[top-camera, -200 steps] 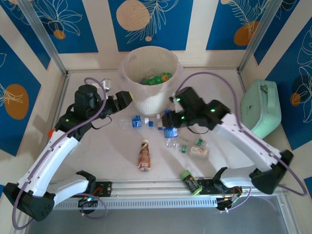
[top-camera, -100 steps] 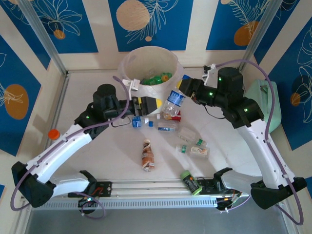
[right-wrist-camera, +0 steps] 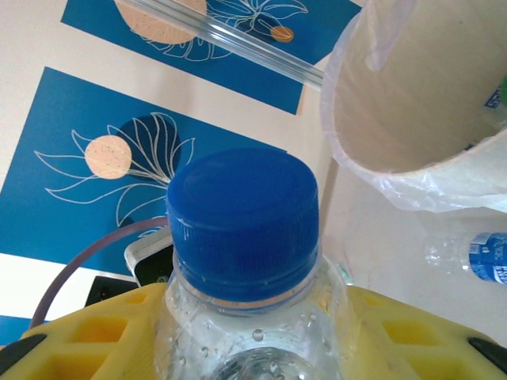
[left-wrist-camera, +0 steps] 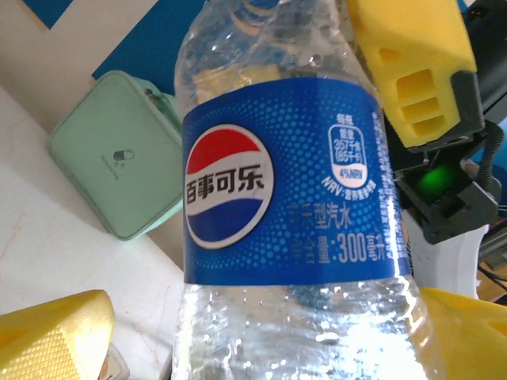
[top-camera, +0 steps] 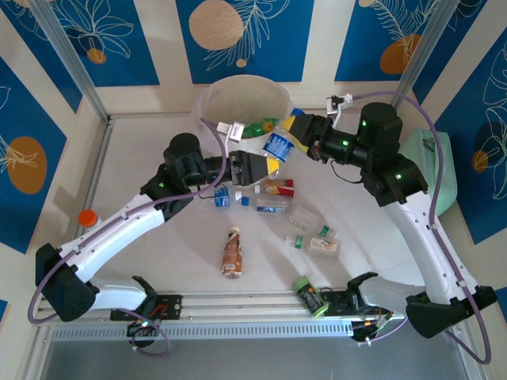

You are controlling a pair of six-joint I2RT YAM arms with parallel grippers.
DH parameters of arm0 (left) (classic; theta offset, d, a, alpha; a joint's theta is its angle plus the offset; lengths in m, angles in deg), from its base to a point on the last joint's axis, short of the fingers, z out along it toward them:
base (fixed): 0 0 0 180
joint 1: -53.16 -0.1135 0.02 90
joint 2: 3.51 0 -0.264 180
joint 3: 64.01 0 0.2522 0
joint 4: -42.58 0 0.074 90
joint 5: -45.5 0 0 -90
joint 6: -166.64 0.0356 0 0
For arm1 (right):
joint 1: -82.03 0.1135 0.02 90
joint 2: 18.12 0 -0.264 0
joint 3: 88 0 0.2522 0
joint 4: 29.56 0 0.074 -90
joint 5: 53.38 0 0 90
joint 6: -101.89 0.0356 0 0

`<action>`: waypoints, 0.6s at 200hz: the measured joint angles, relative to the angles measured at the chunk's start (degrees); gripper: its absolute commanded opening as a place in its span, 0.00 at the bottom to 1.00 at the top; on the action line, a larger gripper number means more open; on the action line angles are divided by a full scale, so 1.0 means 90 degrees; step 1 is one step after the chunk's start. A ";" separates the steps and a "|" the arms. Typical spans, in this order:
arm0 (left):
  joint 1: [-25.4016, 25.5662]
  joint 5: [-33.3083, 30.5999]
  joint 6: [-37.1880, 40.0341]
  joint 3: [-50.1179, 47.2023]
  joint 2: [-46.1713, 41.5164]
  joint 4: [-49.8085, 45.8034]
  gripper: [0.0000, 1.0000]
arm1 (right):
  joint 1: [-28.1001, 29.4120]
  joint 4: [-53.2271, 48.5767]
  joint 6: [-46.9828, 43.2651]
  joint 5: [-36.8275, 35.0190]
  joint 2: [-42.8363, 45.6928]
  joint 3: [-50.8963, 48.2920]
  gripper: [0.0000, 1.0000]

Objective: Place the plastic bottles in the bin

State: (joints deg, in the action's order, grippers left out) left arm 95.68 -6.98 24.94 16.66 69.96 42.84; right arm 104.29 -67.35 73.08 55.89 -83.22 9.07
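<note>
Right gripper (top-camera: 291,136): pinches a clear plastic bottle with a blue label and blue cap (left-wrist-camera: 277,182). Its yellow fingers sit on either side of the shoulder, and the cap sticks out past the fingertips.
Why that hold: we judge that a grip near the neck leaves the long body free, so the left gripper can take hold of it.
Held bottle: it is off the table (top-camera: 190,261), tilted, with its body trailing to the left-gripper side of the right gripper.
Bin: the round cream-white bin with a translucent bag liner (top-camera: 202,107) has its rim just beyond the right gripper. Its open mouth is ahead of the cap and off to one side.
Bin contents: green bottles (top-camera: 253,129) lie inside, well past the fingertips.
Left gripper (top-camera: 268,166): spread wide, one yellow finger on each side of the held bottle's lower body. We cannot tell whether either finger touches it.
Left gripper's role: we judge it carries none of the load.
Loose bottles: a brown bottle (top-camera: 232,253), a green bottle (top-camera: 310,296) and several clear ones (top-camera: 305,222) lie on the table below and behind both grippers.
Mint-green rounded case (top-camera: 440,190): it sits behind the right gripper and is no part of the job.
Step in hand: we take this to be the hand-over to the left gripper, with the release not yet made.
Risk: the bottle is near the rim, so letting go too soon could drop it outside.
</note>
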 measured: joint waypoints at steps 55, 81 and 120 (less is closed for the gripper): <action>-0.0002 0.0049 -0.0488 -0.0138 0.0000 0.0775 0.75 | -0.0158 0.0495 0.0352 0.0163 0.0049 -0.0289 0.49; -0.0002 0.0051 -0.0772 -0.0233 0.0075 0.1117 0.70 | -0.0279 0.0799 0.0590 0.0294 0.0134 -0.0539 0.49; -0.0002 0.0102 -0.1066 -0.0304 0.0255 0.1537 0.62 | -0.0321 0.1005 0.0753 0.0345 0.0177 -0.0719 0.48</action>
State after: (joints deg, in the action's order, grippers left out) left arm 95.66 -6.06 15.34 13.93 72.26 56.68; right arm 101.40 -58.30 79.85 58.99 -81.63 2.60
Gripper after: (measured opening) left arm 0.633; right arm 0.487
